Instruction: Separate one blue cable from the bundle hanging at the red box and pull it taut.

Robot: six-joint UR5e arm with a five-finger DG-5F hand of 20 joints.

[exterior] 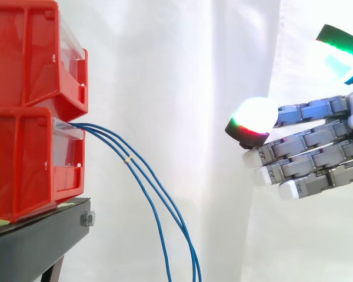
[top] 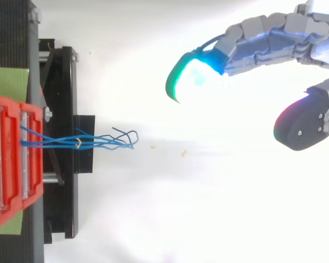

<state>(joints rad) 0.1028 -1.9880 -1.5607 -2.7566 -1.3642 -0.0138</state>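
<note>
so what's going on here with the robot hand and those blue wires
A robot hand hangs in the air to the right of two stacked red bins on a black stand. A bundle of blue cables comes out of the lower one and droops down, tied by a small pale band. The hand is open and well apart from the cables. None is separated yet.

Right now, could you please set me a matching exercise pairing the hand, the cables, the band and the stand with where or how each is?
Things:
1. hand
2. cables
3. band
4. stand

Places or states:
A. under the bins
B. round the cables
C. open, apart from the cables
D. hanging out of the lower bin

Pairs: 1-C, 2-D, 3-B, 4-A.
</note>
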